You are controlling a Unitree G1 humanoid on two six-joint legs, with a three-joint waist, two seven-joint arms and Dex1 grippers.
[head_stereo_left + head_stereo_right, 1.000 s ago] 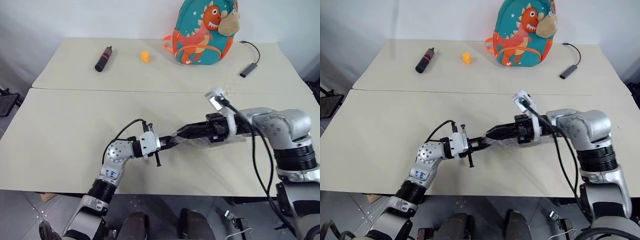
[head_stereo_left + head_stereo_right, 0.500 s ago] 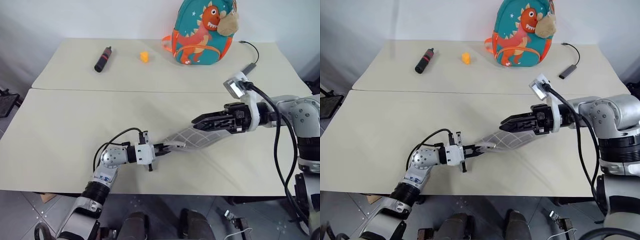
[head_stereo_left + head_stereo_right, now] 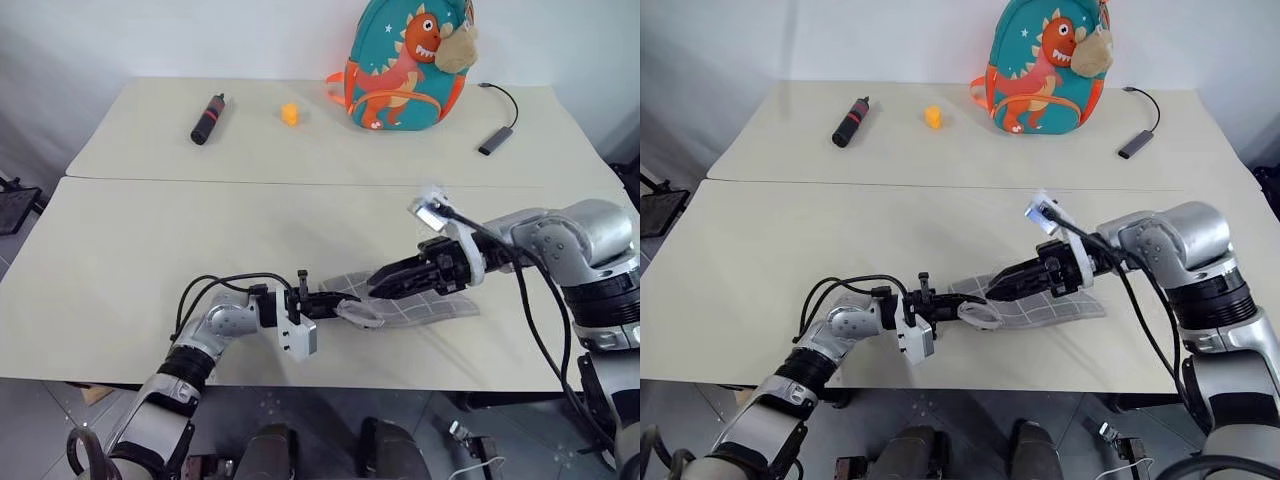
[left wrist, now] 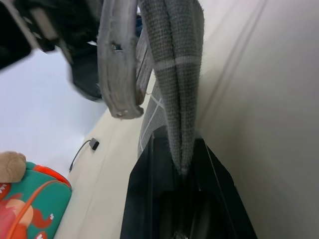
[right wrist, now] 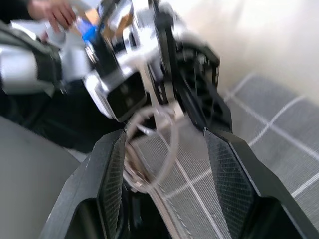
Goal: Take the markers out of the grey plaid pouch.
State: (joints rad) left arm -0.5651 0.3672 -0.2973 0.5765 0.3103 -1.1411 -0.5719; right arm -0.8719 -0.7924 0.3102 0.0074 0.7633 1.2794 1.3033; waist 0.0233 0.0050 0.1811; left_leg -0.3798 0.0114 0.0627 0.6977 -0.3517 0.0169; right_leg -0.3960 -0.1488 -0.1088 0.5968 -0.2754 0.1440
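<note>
The grey plaid pouch [image 3: 425,308] lies flat on the near table, its open end turned toward my left arm. My left gripper [image 3: 335,304] is shut on one lip of that opening; in the left wrist view the grey fabric [image 4: 182,74] is pinched between the fingers [image 4: 149,199]. My right gripper [image 3: 378,287] reaches in from the right over the pouch, tips at the mouth. In the right wrist view it [image 5: 164,137] stands open, its fingers on either side of the pouch mouth and its thin cord loop [image 5: 159,144]. The markers are hidden.
On the far table stand a teal dinosaur backpack [image 3: 405,65], a black-and-red cylinder [image 3: 207,118], a small orange block [image 3: 290,113] and a grey adapter on a black cable [image 3: 495,140]. A seam [image 3: 250,181] separates the two tables.
My right gripper rose off the pouch, then came back down and leftward to its mouth. My left wrist rolled, still pinching the pouch's end. The pouch now lies flatter on the table.
</note>
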